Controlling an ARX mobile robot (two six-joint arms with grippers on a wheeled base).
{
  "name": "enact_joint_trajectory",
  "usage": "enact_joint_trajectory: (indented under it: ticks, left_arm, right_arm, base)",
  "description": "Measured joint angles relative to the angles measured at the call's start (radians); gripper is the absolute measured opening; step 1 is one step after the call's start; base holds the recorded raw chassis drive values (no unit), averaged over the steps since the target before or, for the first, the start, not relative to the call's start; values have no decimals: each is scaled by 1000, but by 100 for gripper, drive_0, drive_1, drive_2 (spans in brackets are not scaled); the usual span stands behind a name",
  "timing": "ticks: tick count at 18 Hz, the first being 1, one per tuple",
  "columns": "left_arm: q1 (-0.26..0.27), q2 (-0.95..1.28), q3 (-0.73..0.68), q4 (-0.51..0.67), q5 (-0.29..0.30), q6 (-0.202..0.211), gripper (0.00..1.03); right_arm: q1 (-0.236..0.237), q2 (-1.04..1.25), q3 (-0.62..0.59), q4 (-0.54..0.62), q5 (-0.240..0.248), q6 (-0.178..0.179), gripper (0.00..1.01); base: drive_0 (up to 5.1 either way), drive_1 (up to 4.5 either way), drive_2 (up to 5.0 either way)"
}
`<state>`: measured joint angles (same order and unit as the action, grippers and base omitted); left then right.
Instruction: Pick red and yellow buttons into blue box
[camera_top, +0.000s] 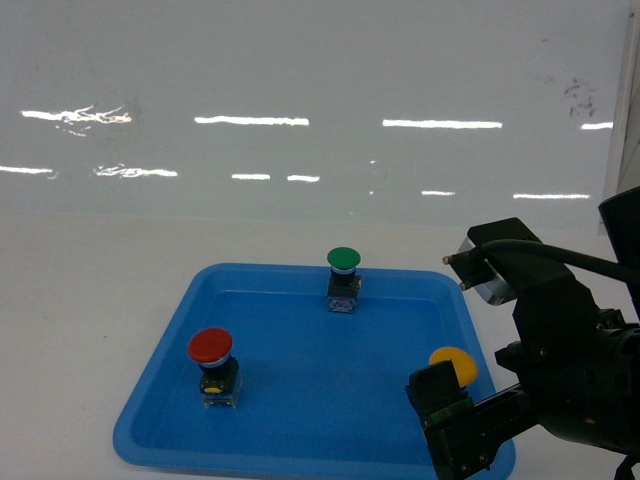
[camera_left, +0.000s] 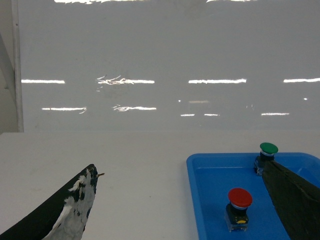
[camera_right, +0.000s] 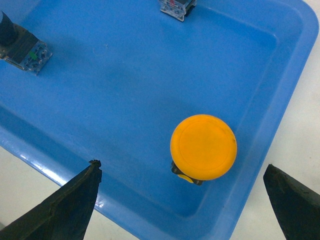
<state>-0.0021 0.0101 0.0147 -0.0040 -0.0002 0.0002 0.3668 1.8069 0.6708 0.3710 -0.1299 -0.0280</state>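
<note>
Head view: the right gripper (camera_top: 450, 420) hangs over the near right corner of one shallow blue tray (camera_top: 160, 390), jaws spread wide, with the single yellow button (camera_top: 453, 362) just behind it. Seen from the right wrist, the yellow cap (camera_right: 203, 146) lies between the two open fingertips (camera_right: 70, 200), untouched, close to the tray's near right rim. One red button (camera_top: 211, 347) stands upright in the tray's near left part, well apart from the yellow one. One green button (camera_top: 343, 260) stands upright at the far edge, near the middle. The left gripper (camera_left: 180, 210) hovers left of the tray over the white table (camera_left: 125, 165), jaws spread, holding nothing.
</note>
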Motion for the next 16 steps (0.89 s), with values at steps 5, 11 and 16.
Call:
enact_joint_trajectory:
  ticks: [5, 11, 16]
  left_arm:
    - [0, 0, 0, 0, 0, 0, 98]
    - [0, 0, 0, 0, 0, 0, 98]
    - [0, 0, 0, 0, 0, 0, 98]
  right_arm:
    - [0, 51, 50, 11, 8, -6, 98]
    - [0, 153, 87, 25, 20, -14, 98]
    - [0, 192, 108, 26, 21, -18, 98]
  base:
    - [0, 0, 0]
    - [0, 0, 0]
    - [0, 0, 0]
